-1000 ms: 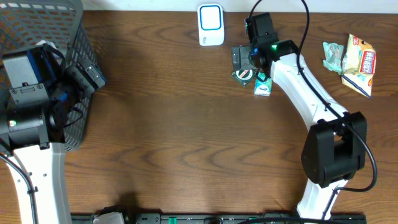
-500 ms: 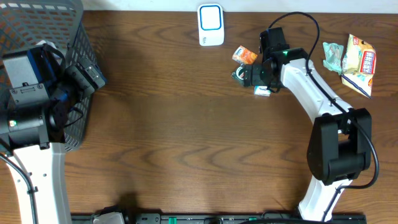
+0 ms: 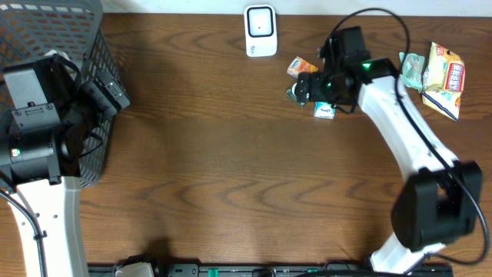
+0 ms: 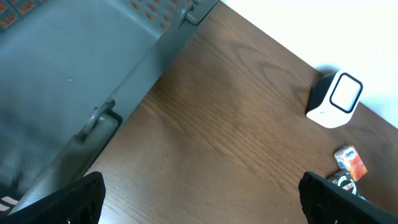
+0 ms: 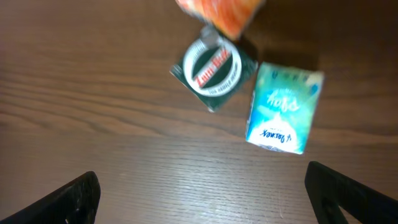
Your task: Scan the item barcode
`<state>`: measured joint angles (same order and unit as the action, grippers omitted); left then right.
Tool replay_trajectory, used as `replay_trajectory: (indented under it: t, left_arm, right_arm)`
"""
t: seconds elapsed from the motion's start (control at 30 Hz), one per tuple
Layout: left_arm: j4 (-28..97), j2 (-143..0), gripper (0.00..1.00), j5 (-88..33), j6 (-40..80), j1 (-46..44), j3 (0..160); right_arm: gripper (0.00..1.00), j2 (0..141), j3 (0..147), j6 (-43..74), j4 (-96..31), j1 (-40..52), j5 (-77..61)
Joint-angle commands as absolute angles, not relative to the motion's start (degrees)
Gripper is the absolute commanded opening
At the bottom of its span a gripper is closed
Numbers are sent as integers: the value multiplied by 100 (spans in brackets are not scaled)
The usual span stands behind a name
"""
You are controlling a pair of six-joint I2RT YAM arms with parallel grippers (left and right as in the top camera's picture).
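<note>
Right gripper (image 5: 208,198): fingers spread wide, nothing between them. It hangs above a cluster of three small items at the far right-centre of the table (image 3: 231,169).

Cluster, as we read it in the right wrist view (somewhat blurred):
- orange packet (image 5: 221,12) at the top edge of the frame, overlapping the upper corner of the dark green box (image 5: 214,67).
- the box carries a round label with red lettering, face up.
- teal packet (image 5: 283,109) lies flat just beside the box; we cannot tell whether they touch.

We cannot tell which of the three is the item to scan. No barcode is legible on any of them.

Barcode scanner (image 3: 260,31): white, standing at the far edge of the table, near the cluster but apart from it.

Left gripper (image 4: 205,199): fingers released, holding nothing. It sits at the left side of the table beside the grey plastic basket (image 3: 46,31), well apart from the items.

Snack packets (image 3: 442,77) lie at the far right of the table, apart from the cluster.
</note>
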<state>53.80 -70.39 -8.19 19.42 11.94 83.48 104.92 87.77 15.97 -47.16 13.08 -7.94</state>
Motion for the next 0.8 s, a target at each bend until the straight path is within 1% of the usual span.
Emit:
replay_trajectory:
  t: [0.0, 0.2, 0.23, 0.27, 0.3, 0.37, 0.53, 0.67, 0.77]
  left_arm:
    - [5395, -7041, 97, -764, 1868, 1221, 8353]
    - [5395, -7041, 98, -764, 1868, 1221, 8353]
    - [5395, -7041, 98, -764, 1868, 1221, 8355]
    - [5395, -7041, 98, -764, 1868, 1221, 8355]
    - [5395, -7041, 98, -764, 1868, 1221, 8355]
    - [5395, -7041, 98, -764, 1868, 1221, 8355]
    - [5395, -7041, 98, -764, 1868, 1221, 8353]
    - [5395, -7041, 98, -764, 1868, 1221, 8355]
    - [5395, -7041, 98, -764, 1868, 1221, 8355]
  right_arm:
    - [99, 10237, 8794, 1669, -4707, 1317, -698]
    - [99, 10541, 8718, 1667, -4737, 1319, -539]
    - [95, 10597, 8718, 1669, -4740, 1321, -523]
    - [80, 10731, 8718, 1669, -4737, 1323, -445]
    - [75, 10851, 8718, 1671, -4731, 1321, -314]
    - [71, 11024, 8718, 1673, -4692, 1321, -71]
    - [54, 11456, 8718, 1669, -4313, 1321, 143]
    - [47, 11616, 8718, 1671, -4211, 1321, 187]
    - [47, 11732, 8718, 1671, -4154, 1321, 381]
